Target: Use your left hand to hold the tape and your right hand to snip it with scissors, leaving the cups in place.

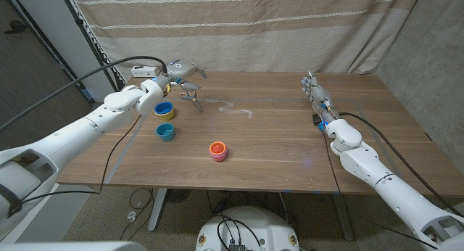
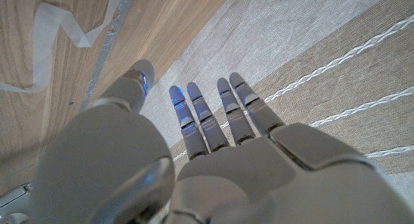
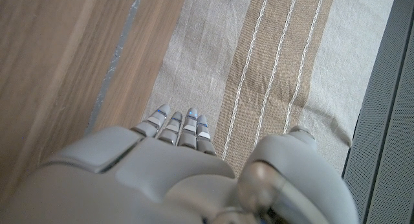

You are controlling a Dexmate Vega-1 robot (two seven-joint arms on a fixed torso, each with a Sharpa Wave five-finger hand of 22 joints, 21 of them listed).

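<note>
On the wooden counter (image 1: 275,146) nothing's been cut yet: the clear tape strip (image 1: 230,107) and metal scissors (image 1: 190,99) are left untouched beside the empty, spread left hand (image 1: 181,71). Right hand (image 1: 313,89) is kept empty too, well apart.

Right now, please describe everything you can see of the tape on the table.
The tape is a thin, pale, see-through strip lying loose on the wooden table near its far edge, right of the left hand. In the left wrist view it bends in a zigzag and lies flat on the wood. No hand touches it.
</note>
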